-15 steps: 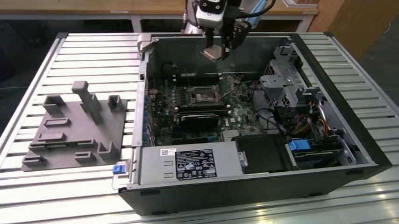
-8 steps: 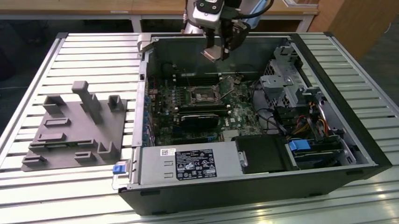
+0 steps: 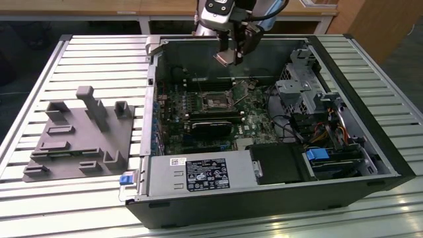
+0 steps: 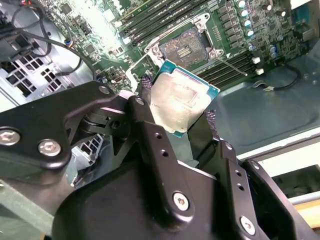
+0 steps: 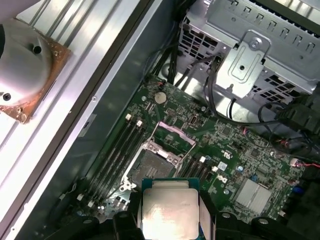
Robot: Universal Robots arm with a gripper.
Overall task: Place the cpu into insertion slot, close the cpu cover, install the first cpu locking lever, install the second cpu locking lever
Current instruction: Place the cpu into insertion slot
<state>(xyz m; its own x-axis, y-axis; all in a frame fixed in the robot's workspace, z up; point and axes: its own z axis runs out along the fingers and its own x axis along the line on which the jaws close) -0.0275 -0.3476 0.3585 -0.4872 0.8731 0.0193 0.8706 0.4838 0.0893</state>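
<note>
The gripper [image 3: 231,55] hangs above the open computer case [image 3: 390,163], its fingers [image 4: 150,115] spread wide and pinching opposite edges of the cpu [image 4: 182,97]. The chip is tilted, metal top towards the second wrist camera, and its lower corner is hidden behind the black finger links. In the first wrist view the frame edge cuts off the cpu [image 5: 169,212] at its near side. In the exterior view it is only a small pale patch at the fingertips. Below the gripper, well apart from the chip, lies the insertion slot [image 5: 150,167], uncovered. The cpu cover [image 5: 172,136] stands tilted up on the socket's right side. A thin locking lever can be made out beside the socket.
</note>
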